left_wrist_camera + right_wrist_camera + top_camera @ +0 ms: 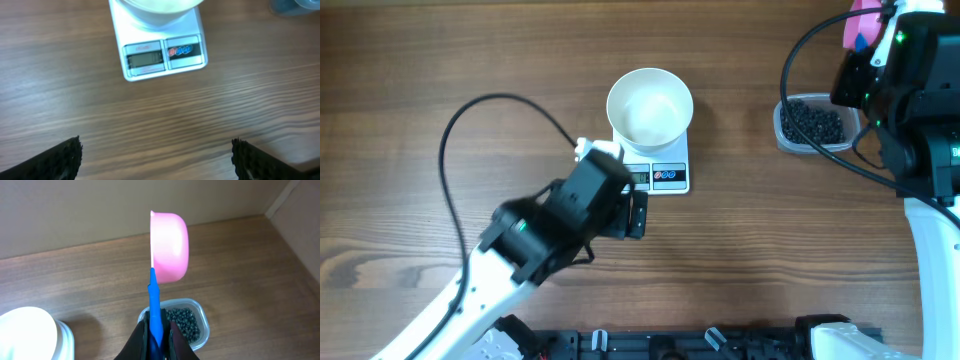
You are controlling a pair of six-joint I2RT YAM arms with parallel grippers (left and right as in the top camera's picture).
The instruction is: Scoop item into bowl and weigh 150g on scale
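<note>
Over the bench point(400, 80), the left end effector point(635, 213) hangs wide open before the scale point(668, 177), which carries the bowl point(650, 105). The right end effector point(156, 332), raised, clamps the scoop point(170, 245) above the tub point(782, 128) holding the item point(182, 322).

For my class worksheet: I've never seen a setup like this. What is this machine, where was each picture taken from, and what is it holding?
Two robot arms work at a table. One picture looks down from above; the other two come from cameras on each wrist. A white bowl, empty, sits on a scale. A clear tub holds black grains. The left arm has its jaws open, holding nothing. The right arm has its jaws shut on a pink scoop.
</note>
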